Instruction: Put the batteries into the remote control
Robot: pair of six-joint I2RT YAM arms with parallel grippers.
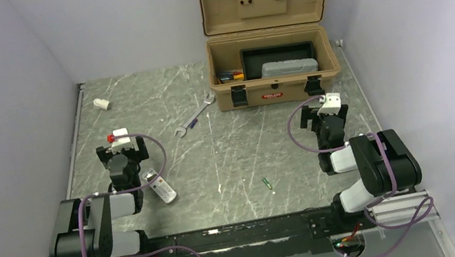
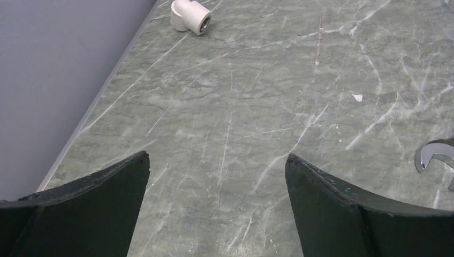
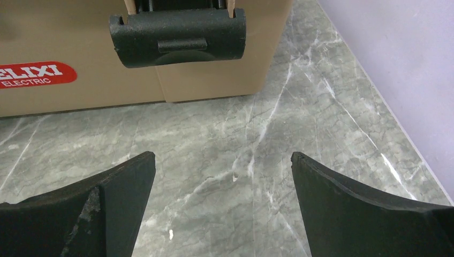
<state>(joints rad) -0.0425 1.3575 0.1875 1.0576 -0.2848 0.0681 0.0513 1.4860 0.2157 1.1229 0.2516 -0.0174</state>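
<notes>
White plastic, the remote control [image 1: 159,187] lies toward the near left of the surface [image 1: 243,154], just beside the left arm. One green battery [image 1: 266,182] lies well apart from it, near the middle of the near edge. Both the left claw [image 2: 217,160] and the right claw [image 3: 222,158] gape wide, holding nothing. A silver wrench [image 1: 194,115] lies mid-surface, and a tan case [image 1: 287,82] stands open at the far right corner.

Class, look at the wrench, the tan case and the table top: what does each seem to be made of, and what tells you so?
Wrench: likely polished steel, silvery with bright glints. Tan case: probably moulded matte plastic. Table top: looks like green marble with white veins, maybe printed.
</notes>
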